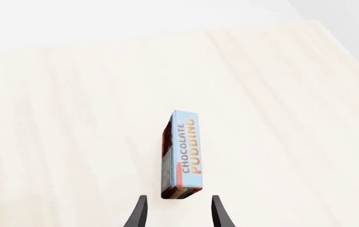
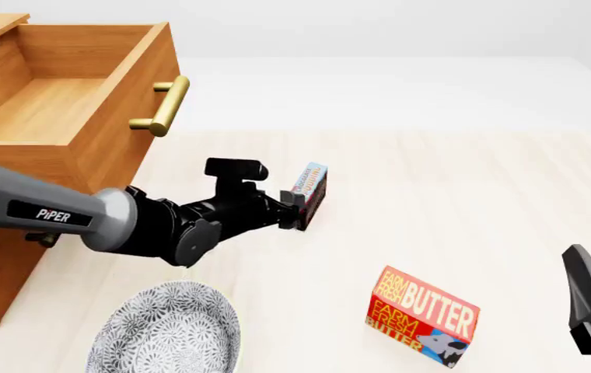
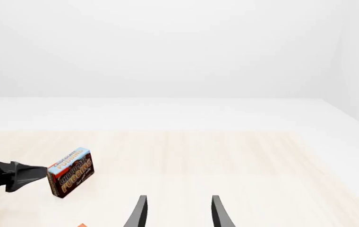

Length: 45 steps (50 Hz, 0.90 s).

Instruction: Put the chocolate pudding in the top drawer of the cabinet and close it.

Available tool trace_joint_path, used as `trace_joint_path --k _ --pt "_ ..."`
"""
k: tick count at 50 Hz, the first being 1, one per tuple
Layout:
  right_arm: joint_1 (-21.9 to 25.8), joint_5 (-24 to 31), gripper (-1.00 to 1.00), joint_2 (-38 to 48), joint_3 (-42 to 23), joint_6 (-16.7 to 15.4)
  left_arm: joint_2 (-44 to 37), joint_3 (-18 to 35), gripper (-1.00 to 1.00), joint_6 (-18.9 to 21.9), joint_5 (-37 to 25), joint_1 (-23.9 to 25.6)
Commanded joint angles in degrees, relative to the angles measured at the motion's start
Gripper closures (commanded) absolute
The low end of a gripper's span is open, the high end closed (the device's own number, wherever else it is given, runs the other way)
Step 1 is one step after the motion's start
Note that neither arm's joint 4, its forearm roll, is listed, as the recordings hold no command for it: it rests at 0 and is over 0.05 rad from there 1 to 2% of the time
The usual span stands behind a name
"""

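Step in hand: approach to grasp. I have the left gripper (image 1: 179,213) lined up on the chocolate pudding (image 1: 181,156), which stands on its narrow edge on the table (image 2: 462,202), out in front of the cabinet (image 2: 5,256) and well apart from it. In the left wrist view the fingers are spread, one to each side of the box's near end, with the tips level with that end; I cannot tell whether either pad touches it, so I judge the box not yet held.

The top drawer (image 2: 119,109) is pulled fully out and I see nothing inside it.

The right gripper (image 3: 179,213) is parked low at the right side, fingers parted and holding nothing. A butter box (image 2: 422,316) and a patterned plate (image 2: 166,334) lie nearer to me, clear of the approach line.

Next move, as I judge it: advance the left gripper so that the fingers straddle the box's broad faces, then press together, lift, and carry it up over the drawer's front panel. The box is thin and upright, so a nudge would likely topple it.
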<state>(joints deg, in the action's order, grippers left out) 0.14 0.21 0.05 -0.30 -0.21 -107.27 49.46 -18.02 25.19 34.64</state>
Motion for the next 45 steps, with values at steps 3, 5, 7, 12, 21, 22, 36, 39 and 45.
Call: trace_joint_path --k 3,5,7,12,21,22,36,39,45 --pt "0.2 0.1 -1.0 0.0 -0.1 0.0 -0.9 1.1 -1.0 0.1 -0.5 -0.2" --pt "0.2 0.1 -1.0 0.0 -0.1 0.0 -1.1 1.4 -1.0 0.2 -0.7 -0.1" --pt "0.2 0.1 -1.0 0.0 -0.1 0.0 -1.2 1.7 -1.0 0.2 -0.8 0.0" --pt "0.2 0.1 -1.0 0.0 -0.1 0.0 -1.9 2.5 -1.0 0.2 -1.1 0.2" --pt "0.2 0.1 -1.0 0.0 -0.1 0.0 -2.9 4.3 -1.0 0.3 -1.9 0.8" --pt "0.2 0.1 -1.0 0.0 -0.1 0.0 -3.2 4.7 -1.0 0.3 -2.0 0.9" --pt "0.2 0.1 -1.0 0.0 -0.1 0.0 -4.3 5.5 -1.0 -0.6 -1.7 0.9" --pt "0.2 0.1 -1.0 0.0 -0.1 0.0 -4.6 5.6 -1.0 -0.7 -1.6 0.8" --pt "0.2 0.1 -1.0 0.0 -0.1 0.0 -5.3 6.4 -1.0 -1.0 -1.7 0.9"
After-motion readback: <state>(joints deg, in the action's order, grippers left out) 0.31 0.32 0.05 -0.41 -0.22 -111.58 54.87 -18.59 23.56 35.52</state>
